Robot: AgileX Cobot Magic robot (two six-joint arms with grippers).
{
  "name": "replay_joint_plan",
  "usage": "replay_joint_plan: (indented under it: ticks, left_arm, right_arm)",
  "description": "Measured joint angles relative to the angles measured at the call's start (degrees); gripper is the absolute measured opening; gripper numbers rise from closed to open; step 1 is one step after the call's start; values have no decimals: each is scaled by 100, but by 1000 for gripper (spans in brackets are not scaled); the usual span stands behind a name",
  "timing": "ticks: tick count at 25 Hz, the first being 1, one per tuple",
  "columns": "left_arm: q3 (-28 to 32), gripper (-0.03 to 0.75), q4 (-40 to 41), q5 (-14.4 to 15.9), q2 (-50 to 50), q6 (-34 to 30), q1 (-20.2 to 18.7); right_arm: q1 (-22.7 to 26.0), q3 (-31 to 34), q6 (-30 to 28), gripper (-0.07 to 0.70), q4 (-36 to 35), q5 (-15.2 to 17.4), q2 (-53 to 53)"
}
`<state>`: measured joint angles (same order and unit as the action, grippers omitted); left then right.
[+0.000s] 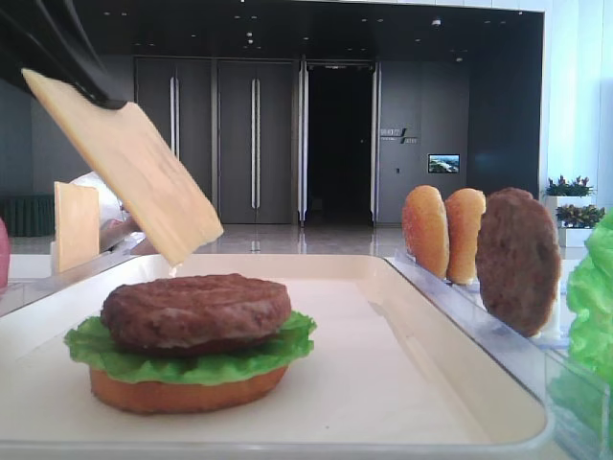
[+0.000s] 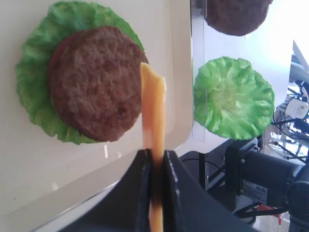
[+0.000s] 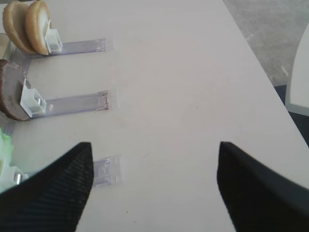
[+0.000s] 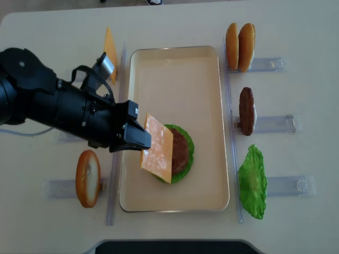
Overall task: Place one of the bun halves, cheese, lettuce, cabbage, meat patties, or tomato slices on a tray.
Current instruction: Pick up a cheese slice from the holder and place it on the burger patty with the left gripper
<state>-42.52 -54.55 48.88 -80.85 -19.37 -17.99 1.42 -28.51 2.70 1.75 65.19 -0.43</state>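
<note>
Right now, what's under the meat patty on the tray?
Under the meat patty lies ruffled lettuce, then a bun half on the tray. Anything between those layers is covered.

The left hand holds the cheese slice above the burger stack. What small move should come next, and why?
Probably lower and level the cheese onto the meat patty. The left hand is shut on one edge of the slice, which hangs tilted above the patty without touching it. The patty lies on lettuce and a bun half on the tray, so the top is free.

Cheese (image 4: pixel 157 147) over patty (image 4: pixel 180 150) on lettuce (image 4: pixel 186 157) (in tray (image 4: pixel 175 69)).
</note>
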Motion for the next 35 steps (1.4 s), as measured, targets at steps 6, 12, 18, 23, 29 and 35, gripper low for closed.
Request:
replay_joint_plan:
  ticks: [6,12,18,23,29,35]
  left_arm:
    - [72,31,-319,-166,-17,-286,0]
    - [72,31,-610,-204,-273,-506,0]
    - [72,31,-1090,-224,-514,-958,0]
    - [72,31,-1151,-265,-645,-1065,0]
    - [72,31,-1157,-358,-687,-1083,0]
    - [72,31,-1157,-488,-687,-1100,0]
  right_arm:
    - [0,0,0,537,0,0,0]
    - [0,0,0,537,0,0,0]
    - [0,0,0,537,0,0,0]
    - [0,0,0,537,0,0,0]
    - [0,0,0,537,0,0,0]
    - [0,0,0,537,0,0,0]
